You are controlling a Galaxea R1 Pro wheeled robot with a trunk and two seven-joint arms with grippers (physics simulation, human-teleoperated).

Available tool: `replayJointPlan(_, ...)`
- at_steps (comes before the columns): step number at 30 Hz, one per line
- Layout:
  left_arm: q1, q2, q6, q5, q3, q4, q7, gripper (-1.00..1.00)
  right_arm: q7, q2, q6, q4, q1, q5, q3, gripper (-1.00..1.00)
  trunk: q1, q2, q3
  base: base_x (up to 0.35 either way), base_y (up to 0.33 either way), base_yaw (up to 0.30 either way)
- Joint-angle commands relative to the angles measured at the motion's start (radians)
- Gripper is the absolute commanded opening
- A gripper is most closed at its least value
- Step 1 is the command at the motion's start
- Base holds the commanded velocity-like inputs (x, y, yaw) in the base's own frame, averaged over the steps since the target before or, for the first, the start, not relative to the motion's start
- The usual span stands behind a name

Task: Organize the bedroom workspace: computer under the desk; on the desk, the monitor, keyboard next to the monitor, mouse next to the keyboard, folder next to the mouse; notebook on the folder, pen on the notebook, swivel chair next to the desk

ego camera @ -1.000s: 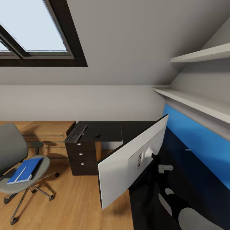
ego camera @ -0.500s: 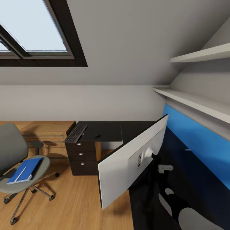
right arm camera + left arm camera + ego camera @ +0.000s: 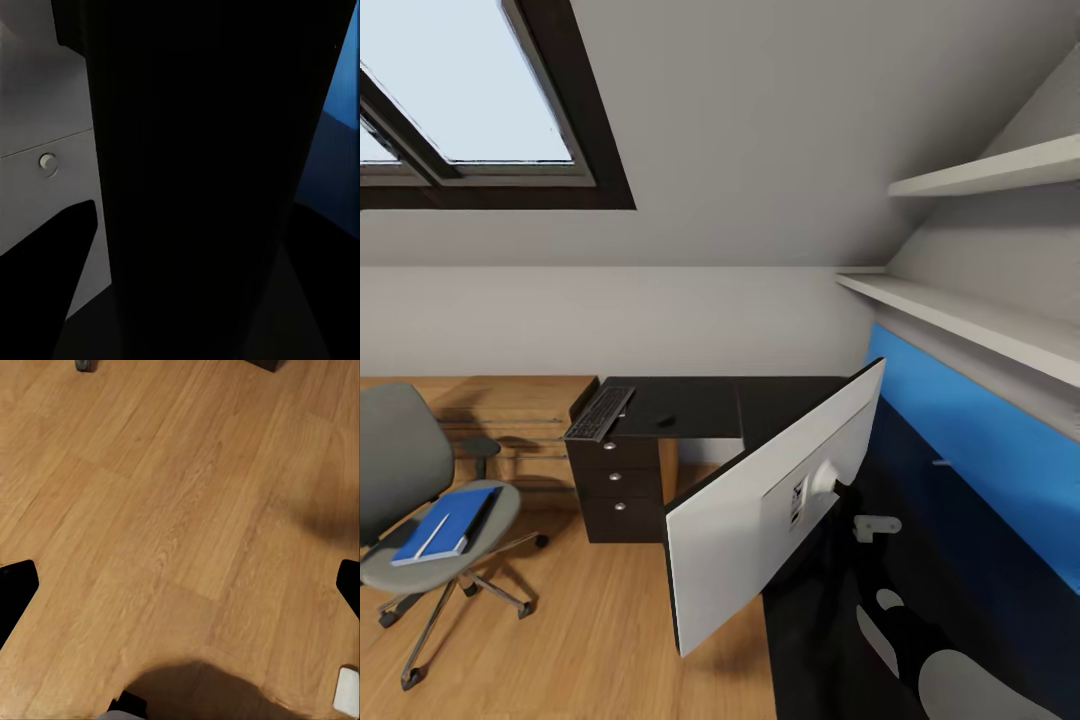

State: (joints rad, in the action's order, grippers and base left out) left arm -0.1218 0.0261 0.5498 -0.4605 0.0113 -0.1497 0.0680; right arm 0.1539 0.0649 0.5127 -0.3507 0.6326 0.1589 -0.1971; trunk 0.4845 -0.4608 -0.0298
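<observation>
Left gripper [image 3: 180, 585] hangs spread wide above bare floor [image 3: 172, 510].

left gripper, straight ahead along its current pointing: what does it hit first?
Most likely the light wood plank floor: the left wrist view looks squarely onto it, with nothing between the open jaws of the left gripper. Depth to the floor is unclear.
</observation>
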Motion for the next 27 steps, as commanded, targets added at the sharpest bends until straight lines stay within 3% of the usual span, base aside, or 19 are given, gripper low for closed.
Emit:
replayJointPlan(1, -0.001, 0.0, 0.002, -0.007, 0.001, 0.001, 0.007, 1.0, 0.004, 0.001, 0.003, 0.001, 0.001, 0.013, -0.011, -1.0, 0.0, -0.002, -0.002, -0.265, -0.07, 0.0)
replayJointPlan(27, -0.001, 0.0, 0.002, -0.007, 0.001, 0.001, 0.007, 1.0, 0.004, 0.001, 0.004, 0.002, 0.001, 0.013, -0.011, -1.0, 0.0, -0.002, -0.002, -0.241, -0.141, 0.0)
